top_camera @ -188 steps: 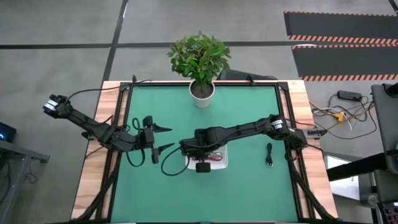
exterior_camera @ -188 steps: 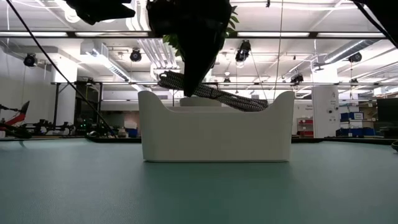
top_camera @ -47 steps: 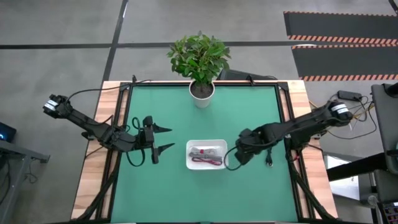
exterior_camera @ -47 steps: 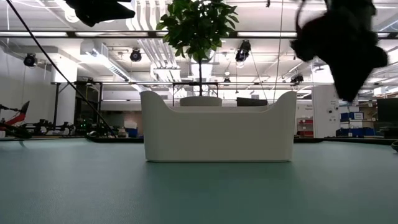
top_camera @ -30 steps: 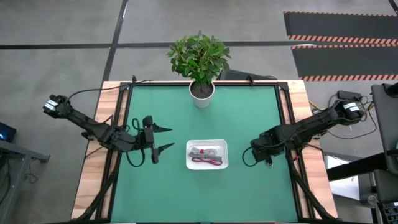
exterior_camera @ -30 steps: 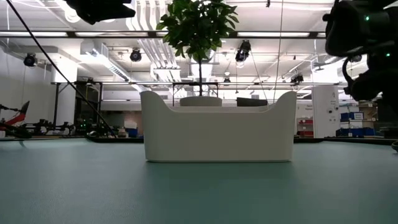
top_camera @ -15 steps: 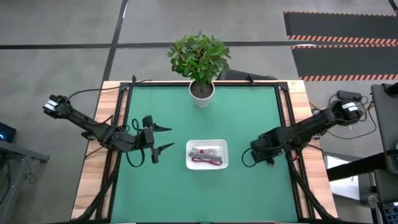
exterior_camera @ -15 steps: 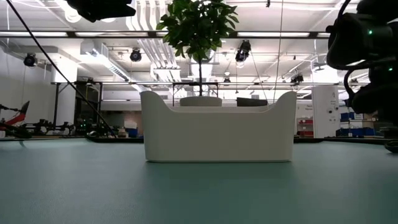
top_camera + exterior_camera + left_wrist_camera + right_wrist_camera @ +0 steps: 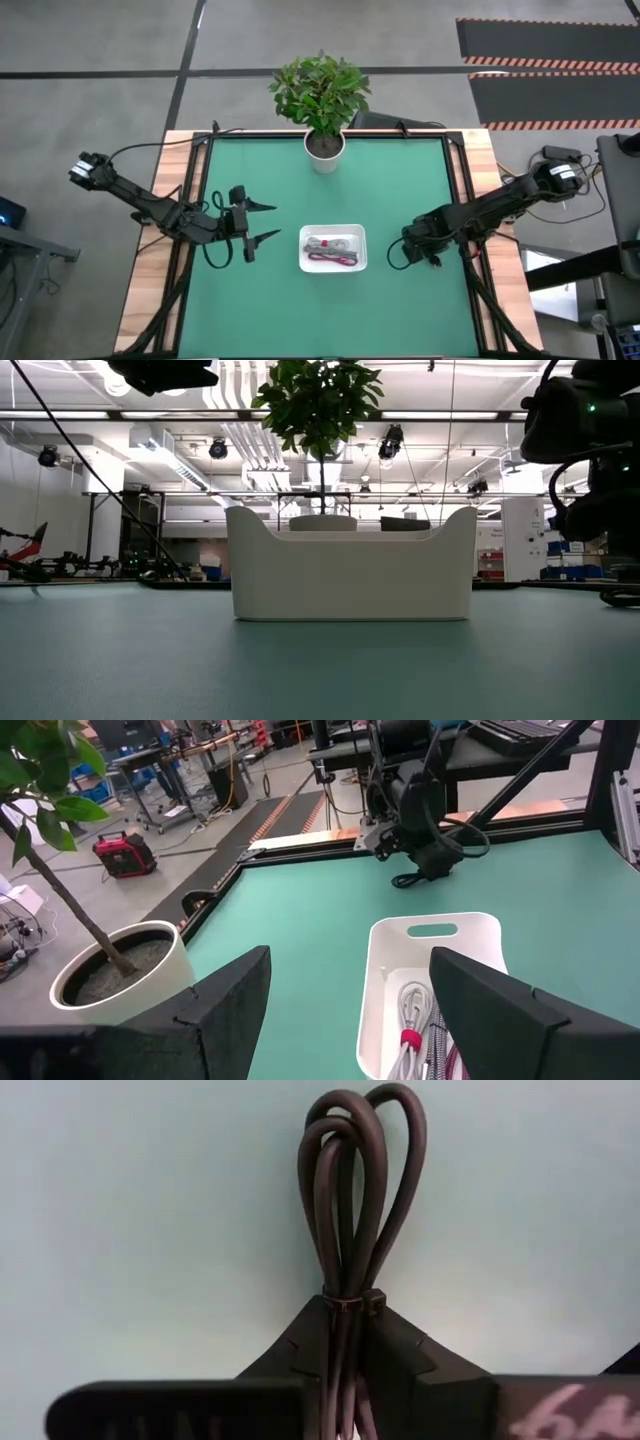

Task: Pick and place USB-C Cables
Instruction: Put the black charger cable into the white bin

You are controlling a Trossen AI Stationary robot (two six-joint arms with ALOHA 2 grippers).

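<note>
One black cable [image 9: 352, 1230] between right tool [image 9: 342, 1342] fingers

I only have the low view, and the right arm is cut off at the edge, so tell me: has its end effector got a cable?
Observer: Yes. Its wrist view shows the right end effector shut on the black cable, at the cable's tie.
Operator: Where is that from the tray?
Observer: From above, it is to the right of the tray, apart from it.
Operator: And the left arm?
Observer: The left end effector waits open, left of the tray.
</note>
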